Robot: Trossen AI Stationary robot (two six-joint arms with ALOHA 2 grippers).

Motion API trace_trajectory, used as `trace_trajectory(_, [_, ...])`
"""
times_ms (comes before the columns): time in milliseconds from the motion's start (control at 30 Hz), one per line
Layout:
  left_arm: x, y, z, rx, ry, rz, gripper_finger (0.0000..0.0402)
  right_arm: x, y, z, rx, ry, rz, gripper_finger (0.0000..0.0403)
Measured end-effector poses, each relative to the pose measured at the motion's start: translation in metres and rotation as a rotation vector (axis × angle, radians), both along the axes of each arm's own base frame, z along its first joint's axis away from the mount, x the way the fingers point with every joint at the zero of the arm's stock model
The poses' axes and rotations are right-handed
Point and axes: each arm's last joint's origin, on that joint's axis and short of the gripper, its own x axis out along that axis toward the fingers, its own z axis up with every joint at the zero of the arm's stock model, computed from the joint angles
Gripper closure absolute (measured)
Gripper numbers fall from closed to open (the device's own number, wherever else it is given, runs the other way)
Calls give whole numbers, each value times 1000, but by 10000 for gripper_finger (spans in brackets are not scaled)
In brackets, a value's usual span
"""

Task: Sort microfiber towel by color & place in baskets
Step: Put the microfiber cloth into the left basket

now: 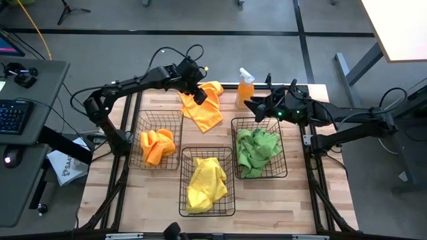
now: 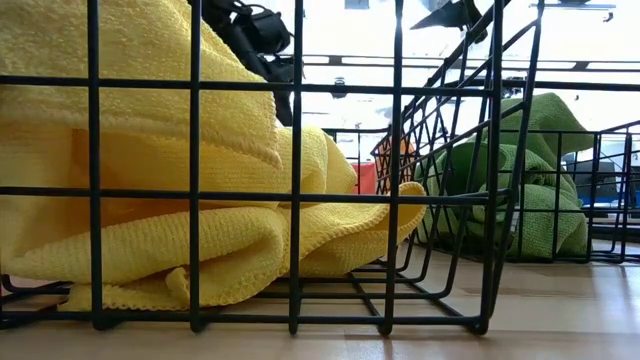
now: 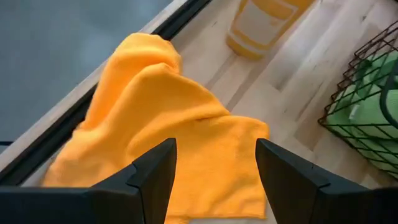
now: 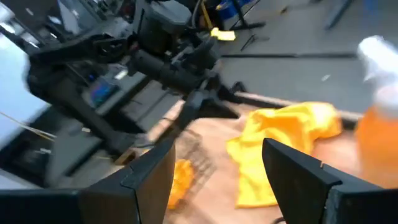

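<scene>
An orange microfiber towel [image 1: 208, 105] lies crumpled on the table near its far edge, and also shows in the left wrist view [image 3: 180, 124] and the right wrist view [image 4: 283, 146]. My left gripper [image 1: 194, 88] [image 3: 214, 177] hovers open well above the towel's left part, with nothing between its fingers. My right gripper [image 1: 256, 107] [image 4: 217, 180] is open in the air above the far rim of the right basket [image 1: 259, 148], which holds green towels [image 2: 545, 190]. The left basket [image 1: 160, 140] holds an orange towel. The middle basket [image 1: 207, 181] holds a yellow one [image 2: 190, 210].
An orange spray bottle [image 1: 245, 87] [image 3: 261, 28] stands upright at the far edge, between the loose towel and my right gripper. The three baskets fill the table's middle. Black frame rails run along the table's sides. Bare wood lies at the near corners.
</scene>
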Motion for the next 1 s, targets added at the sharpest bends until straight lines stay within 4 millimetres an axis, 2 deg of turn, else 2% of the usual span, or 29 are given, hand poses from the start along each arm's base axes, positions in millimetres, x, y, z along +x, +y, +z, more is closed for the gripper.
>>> trace_trajectory(133, [4, -8, 5, -56, -65, -44, 196, -1, -5, 2, -151, 55, -106, 167])
trace_trajectory(267, [-2, -17, 20, -124, -137, 47, 196, -4, -21, 8, -232, 57, -213, 167])
trace_trajectory(467, [-2, -26, 25, -28, -104, 151, 196, -6, -44, 7, -342, 157, -215, 167])
trace_trajectory(567, [2, -34, 24, -12, -89, 171, 196, -7, -53, 12, -382, 121, -148, 167])
trace_trajectory(700, [8, -43, 22, -57, -105, 195, 196, -8, -58, 11, -280, 53, -28, 167])
trace_trajectory(800, [13, -46, 17, -25, -73, 125, 196, -7, -56, 4, -194, 72, 52, 167])
trace_trajectory(900, [16, -44, 13, 50, -25, 28, 196, -6, -55, 0, -189, 108, 99, 167])
trace_trajectory(1000, [15, -35, 8, 16, -28, 91, 196, -6, -56, 3, -174, 64, 86, 167])
